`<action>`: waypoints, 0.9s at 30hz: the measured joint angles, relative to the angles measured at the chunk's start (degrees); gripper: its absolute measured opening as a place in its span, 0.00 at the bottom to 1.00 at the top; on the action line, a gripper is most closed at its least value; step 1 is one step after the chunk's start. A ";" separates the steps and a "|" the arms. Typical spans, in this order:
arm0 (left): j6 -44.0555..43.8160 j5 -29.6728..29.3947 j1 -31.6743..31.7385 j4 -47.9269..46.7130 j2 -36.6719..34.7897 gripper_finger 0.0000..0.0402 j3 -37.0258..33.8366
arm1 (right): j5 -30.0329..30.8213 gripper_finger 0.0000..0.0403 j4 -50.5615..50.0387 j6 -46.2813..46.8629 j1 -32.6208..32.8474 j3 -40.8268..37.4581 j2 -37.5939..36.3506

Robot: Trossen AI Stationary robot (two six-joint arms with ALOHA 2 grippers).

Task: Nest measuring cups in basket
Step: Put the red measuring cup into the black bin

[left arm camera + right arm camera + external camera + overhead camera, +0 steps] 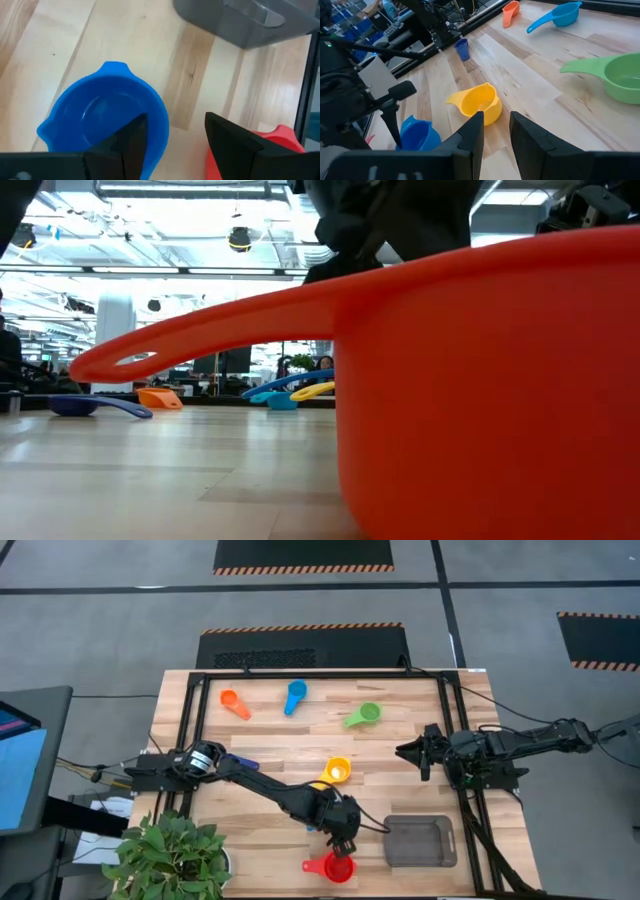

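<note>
We see left gripper [175,137] open above blue cup, cup empty; red cup [338,867] just beside; grey basket [420,842] near, empty. Right gripper [495,127] part-open, holding nothing.

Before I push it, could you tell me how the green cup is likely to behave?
The green cup looks like moulded plastic, so it is probably stiff and light. It sits upright on its base, so it should slide on the smooth table rather than roll. Its long handle sticks out sideways, so an off-centre push would likely spin it.
</note>
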 joint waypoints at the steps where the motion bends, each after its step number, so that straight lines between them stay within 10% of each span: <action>1: -0.02 0.09 0.03 -0.41 -0.01 0.46 0.00 | 0.00 0.29 -0.31 0.00 0.00 -0.02 0.00; 15: -5.47 17.09 -0.78 -0.85 -0.01 0.46 0.00 | 0.02 0.29 -1.25 -0.02 0.00 -0.04 -0.02; 27: -9.21 10.58 -3.92 -4.17 0.38 0.46 0.00 | 0.03 0.29 -1.25 -0.02 0.00 -0.04 -0.01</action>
